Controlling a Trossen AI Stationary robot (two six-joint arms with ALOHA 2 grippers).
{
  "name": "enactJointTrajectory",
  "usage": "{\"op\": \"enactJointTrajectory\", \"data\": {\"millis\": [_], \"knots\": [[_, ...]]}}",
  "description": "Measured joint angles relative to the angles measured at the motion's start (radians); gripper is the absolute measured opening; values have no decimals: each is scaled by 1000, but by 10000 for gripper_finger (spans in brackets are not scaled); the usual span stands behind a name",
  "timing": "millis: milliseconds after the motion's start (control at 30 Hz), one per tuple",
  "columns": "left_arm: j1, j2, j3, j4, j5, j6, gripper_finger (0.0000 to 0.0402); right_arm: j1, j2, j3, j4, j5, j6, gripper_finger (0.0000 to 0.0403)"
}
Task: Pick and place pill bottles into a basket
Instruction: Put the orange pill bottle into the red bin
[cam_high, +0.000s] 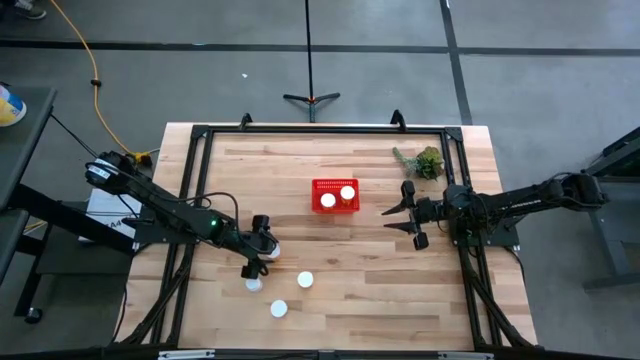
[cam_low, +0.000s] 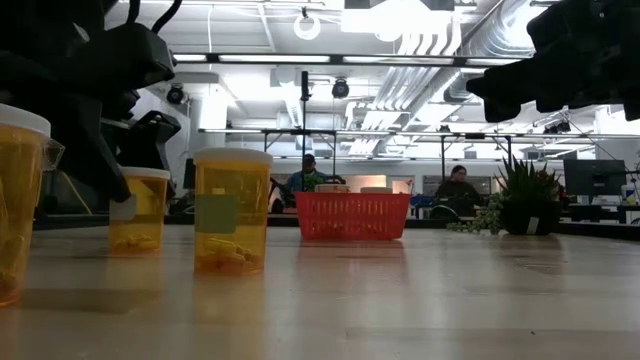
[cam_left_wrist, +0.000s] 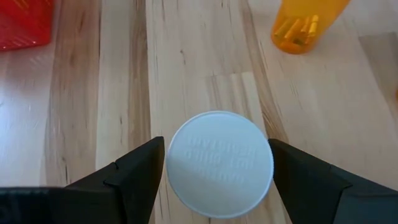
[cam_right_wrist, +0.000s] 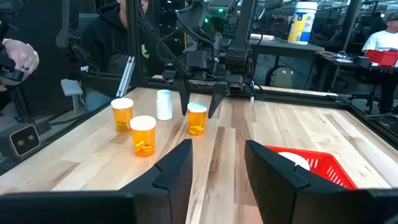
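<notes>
Straddling one pill bottle (cam_left_wrist: 221, 165), left claw (cam_high: 262, 247) spread; two in basket (cam_high: 334, 197); right claw (cam_high: 412, 215) parted, empty.

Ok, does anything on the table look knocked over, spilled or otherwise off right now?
Nothing stands out. Three loose pill bottles stand upright, a fourth stands between the fingers of the open left gripper, and two sit caps-up in the basket. Nothing is spilled. The right gripper waits right of the basket.
</notes>
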Motion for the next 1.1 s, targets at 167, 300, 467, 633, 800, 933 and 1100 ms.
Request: {"op": "enactJointTrajectory", "data": {"millis": [167,300,467,633,800,933,1100], "knots": [[0,0,0,0,-1,7,301,0,0,0,0,0,0,139],[0,0,0,-1,-2,29,263,0,0,0,0,0,0,139],[0,0,0,0,21,43,239,0,0,0,0,0,10,139],[0,0,0,1,23,50,242,0,0,0,0,0,10,139],[0,0,41,-9,11,78,251,0,0,0,0,0,10,139],[6,0,120,-71,4,143,239,0,0,0,6,0,9,139],[66,0,219,-150,-3,197,239,0,0,0,14,0,9,139]]}}
